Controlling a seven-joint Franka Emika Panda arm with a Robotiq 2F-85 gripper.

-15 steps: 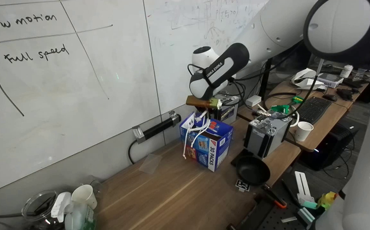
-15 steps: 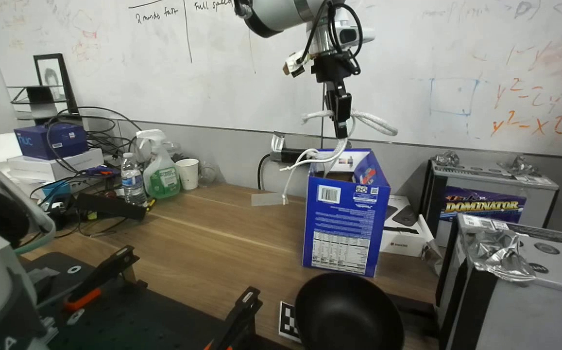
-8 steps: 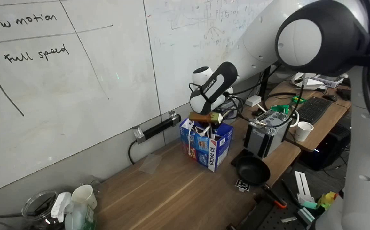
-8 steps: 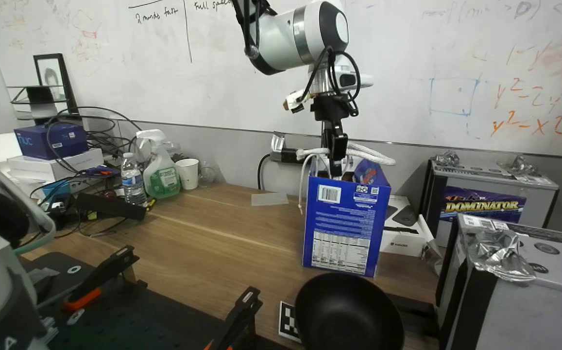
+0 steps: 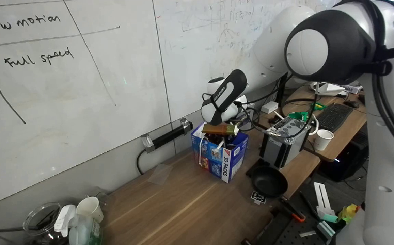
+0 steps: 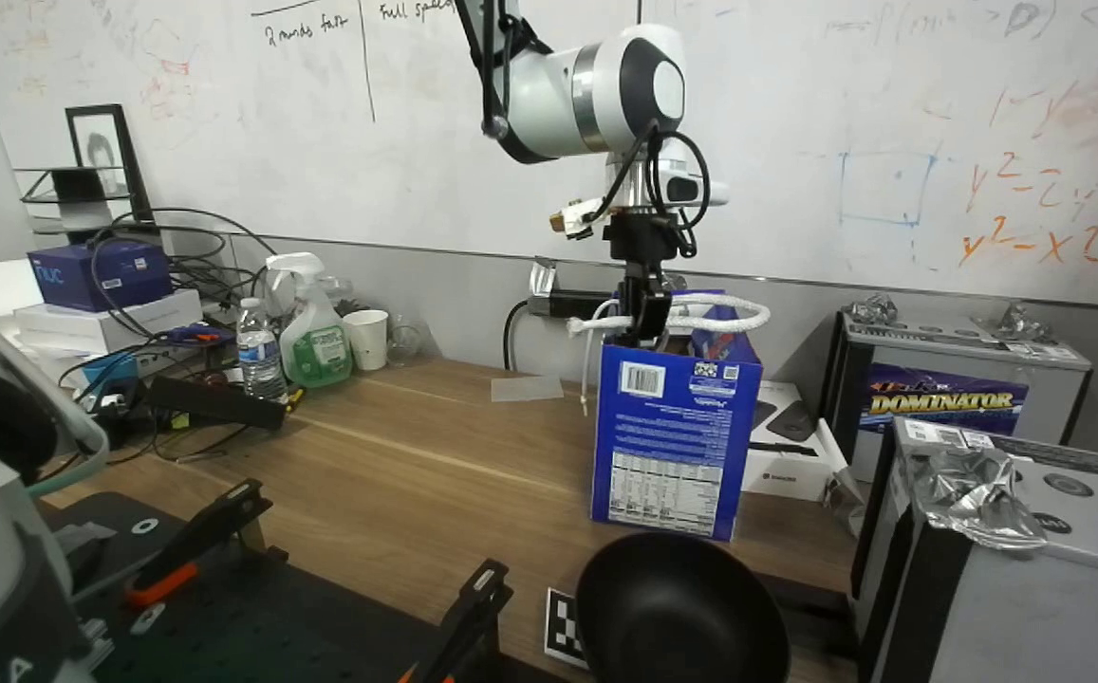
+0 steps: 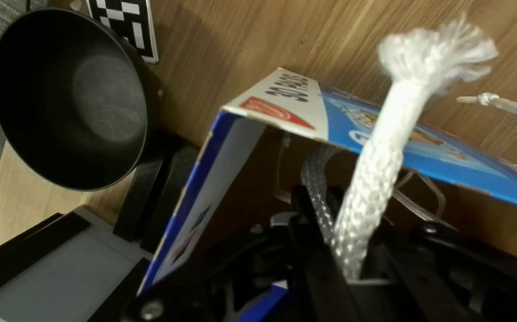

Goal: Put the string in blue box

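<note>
- Lower now than in the earlier frames, our gripper [image 6: 644,334] has sunk to the mouth of the blue box [image 6: 672,441], carrying the string [image 6: 715,325] down with it; the box has stayed put.
- Toward the left in an exterior view, a spray bottle [image 6: 318,332] stands well apart from our work.
- Further right, a thin tail of the string hangs outside the wall of the box; we judge it could be left dangling.
- Next, our gripper pinches the thick braid at the mouth; how deep it reaches we cannot tell. Part of the string is within the box, part above and outside.
- Right of that, a loop bows out above the box. We expect a light, soft, limp cord, hard to damage, with some spring in the braid; we would keep hold of the thick part so the thin strands follow.
- Far right, an equipment box [image 6: 1014,598] stands apart.
- Our wrist view alone shows strands inside the box clearly, and makes plain the frayed end [image 7: 428,56] jutting past its printed wall; the tail's hang shows in both exterior views.
</note>
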